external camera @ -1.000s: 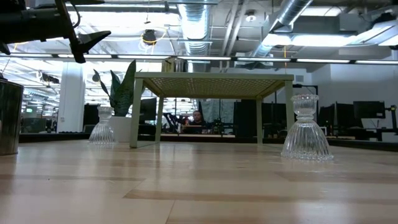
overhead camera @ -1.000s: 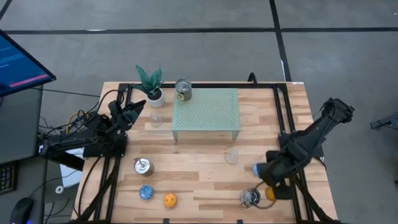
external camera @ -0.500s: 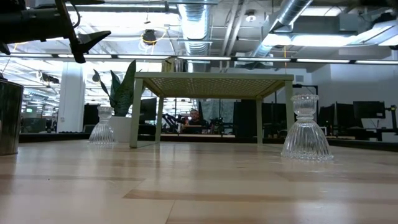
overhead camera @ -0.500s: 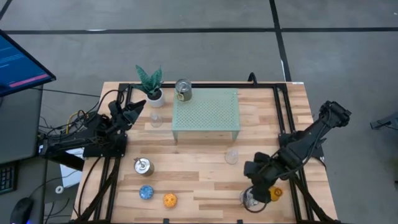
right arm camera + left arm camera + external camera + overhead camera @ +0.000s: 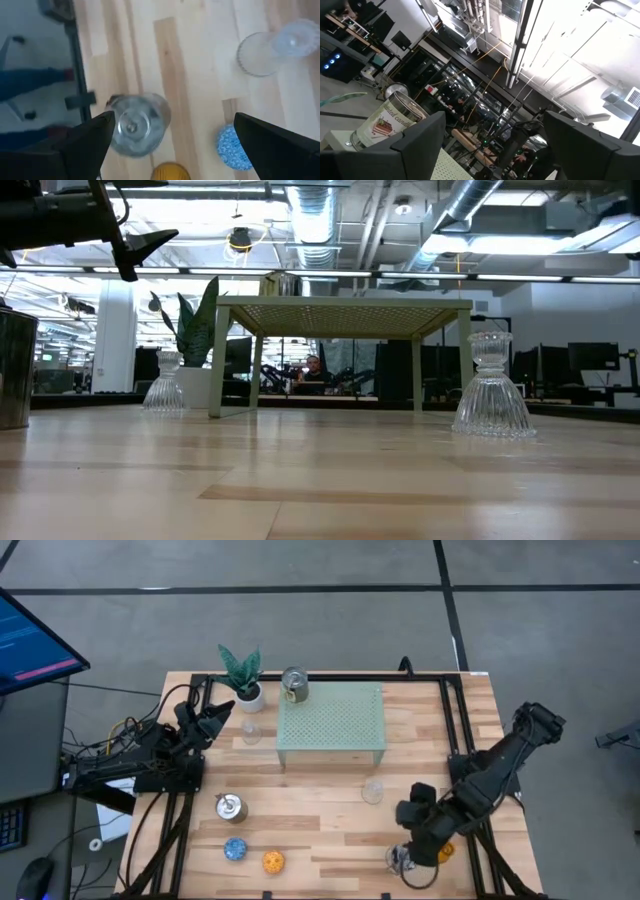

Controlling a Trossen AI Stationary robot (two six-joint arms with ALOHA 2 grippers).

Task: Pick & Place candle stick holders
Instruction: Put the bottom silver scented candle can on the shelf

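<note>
My right gripper (image 5: pixel 410 843) (image 5: pixel 182 145) is open and empty, hovering over the near right of the table. Below it stand a shiny silver holder (image 5: pixel 400 860) (image 5: pixel 137 125), a blue holder (image 5: pixel 232 147) and an amber one (image 5: pixel 444 851) (image 5: pixel 170 172). A clear glass holder (image 5: pixel 373 790) (image 5: pixel 270 47) stands farther in. My left gripper (image 5: pixel 215 718) (image 5: pixel 490 145) is open and empty, raised at the far left beside another clear glass holder (image 5: pixel 250 730). A silver holder (image 5: pixel 230 807), a blue one (image 5: pixel 235 850) and an orange one (image 5: pixel 272 862) stand near left.
A pale green perforated stand (image 5: pixel 332 725) stands at the far middle with a silver tin (image 5: pixel 293 685) on its corner. A potted plant (image 5: pixel 243 675) stands to the left of the stand. Black frame rails (image 5: pixel 460 755) run along the table's sides.
My right gripper has gone toward the table's left and a little toward the near edge, coming over the silver holder and covering the blue holder in the high view. It stays open.
</note>
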